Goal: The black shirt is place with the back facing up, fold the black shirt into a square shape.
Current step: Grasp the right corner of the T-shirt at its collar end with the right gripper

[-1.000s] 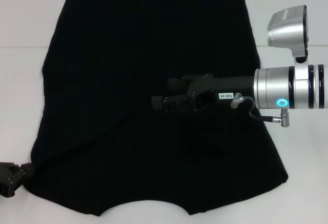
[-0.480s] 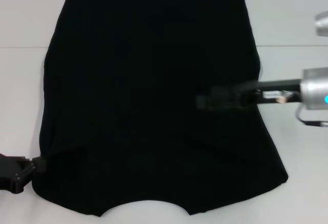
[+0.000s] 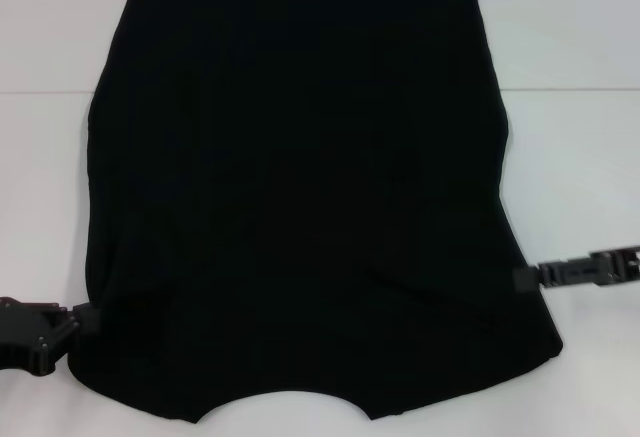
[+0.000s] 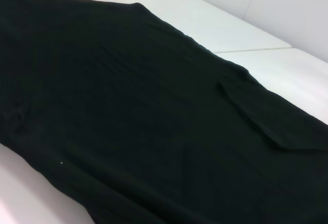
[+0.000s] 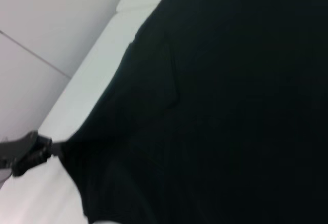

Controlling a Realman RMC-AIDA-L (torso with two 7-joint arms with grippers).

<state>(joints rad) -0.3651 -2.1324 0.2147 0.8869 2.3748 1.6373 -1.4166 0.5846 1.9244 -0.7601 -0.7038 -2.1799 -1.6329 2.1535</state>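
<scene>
The shirt (image 3: 300, 187) lies flat, back up, on the table (image 3: 570, 47). It looks soft and limp, best pinched at corners. The left gripper (image 3: 40, 332) and right gripper (image 3: 575, 272) touch its near side edges; the left one grips; whether the right one does, I cannot tell.

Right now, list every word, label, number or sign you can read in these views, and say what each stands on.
None can be read.
The large matte black cloth shirt shows only plain black fabric in all three views; no letters are visible.
The black jointed left gripper and right gripper, at the shirt's near side edges, show no legible marking.
</scene>
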